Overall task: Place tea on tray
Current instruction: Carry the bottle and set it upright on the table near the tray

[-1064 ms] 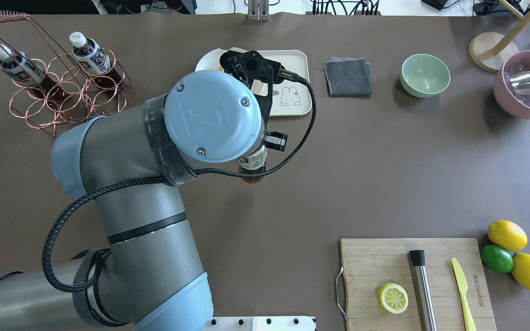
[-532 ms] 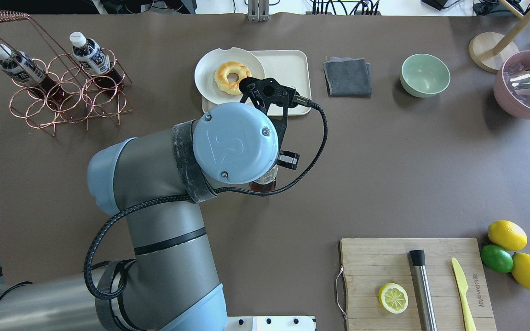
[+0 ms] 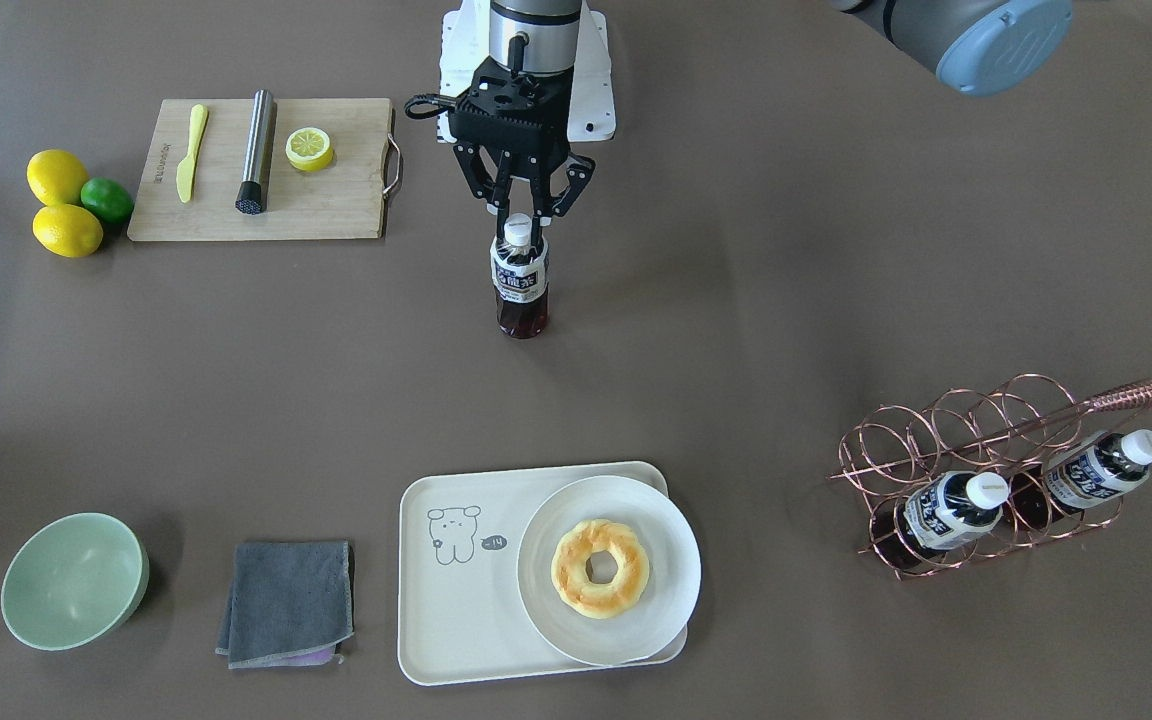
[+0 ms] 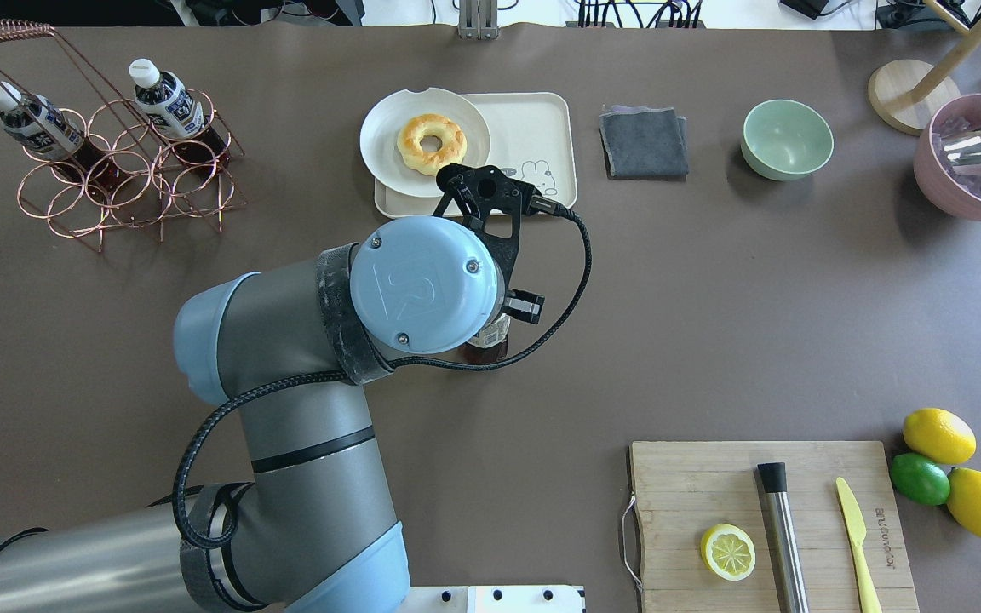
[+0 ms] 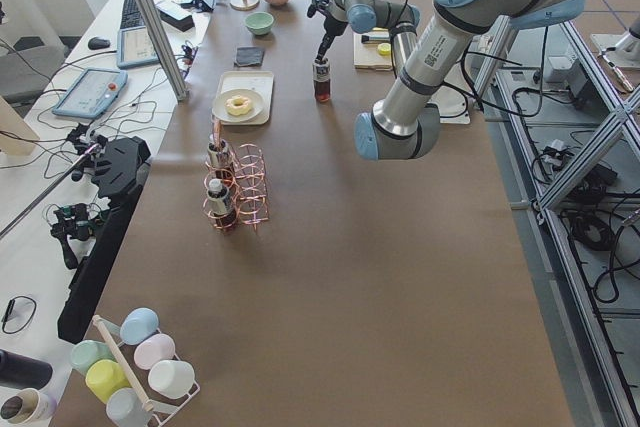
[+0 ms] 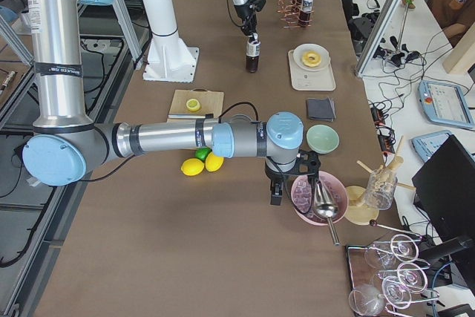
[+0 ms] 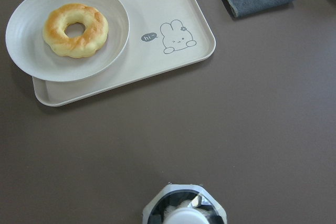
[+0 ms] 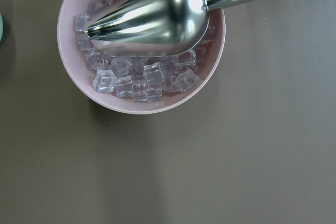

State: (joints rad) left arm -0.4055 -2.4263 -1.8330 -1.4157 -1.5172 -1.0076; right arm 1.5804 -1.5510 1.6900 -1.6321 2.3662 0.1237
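On the tray (image 7: 173, 3), a small speech bubble (image 7: 149, 37) beside the line-drawn animal reads "hi~". The blue joint cap (image 4: 422, 285) on the left arm bears an embossed "UR" mark. The tea (image 3: 520, 285) shows East Asian characters on its white-and-navy label — too small to read. The cutting board (image 4: 695, 485) carries a burnt-in line of lettering (image 4: 881, 532) — illegible.
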